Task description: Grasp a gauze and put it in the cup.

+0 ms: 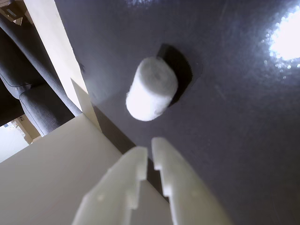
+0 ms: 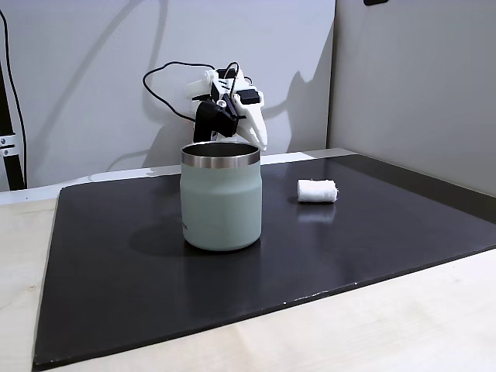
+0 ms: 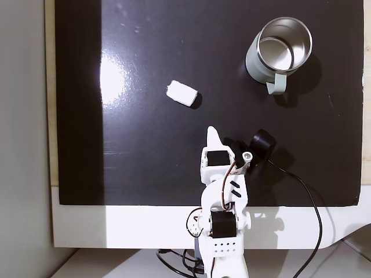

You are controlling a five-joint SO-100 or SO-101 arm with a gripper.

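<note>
The gauze (image 1: pixel 151 89) is a small white fabric roll lying on the black mat, just beyond my fingertips in the wrist view. In both fixed views the gauze (image 2: pixel 318 191) (image 3: pixel 181 94) lies apart from the cup. The cup (image 2: pixel 221 205) (image 3: pixel 253 60) stands upright, mint green with a steel rim, and nothing shows inside it. My white gripper (image 1: pixel 150 149) (image 2: pixel 261 141) (image 3: pixel 213 133) hovers above the mat, its jaws nearly together with only a thin slit and nothing held. It points toward the gauze from a short distance.
A black mat (image 2: pixel 372 232) covers a pale wooden table (image 2: pixel 387 318). A black cable (image 3: pixel 307 197) trails from the arm's base (image 3: pixel 223 243). A grey chair (image 1: pixel 37 101) stands past the table edge. Glare (image 3: pixel 113 78) marks the mat near the gauze.
</note>
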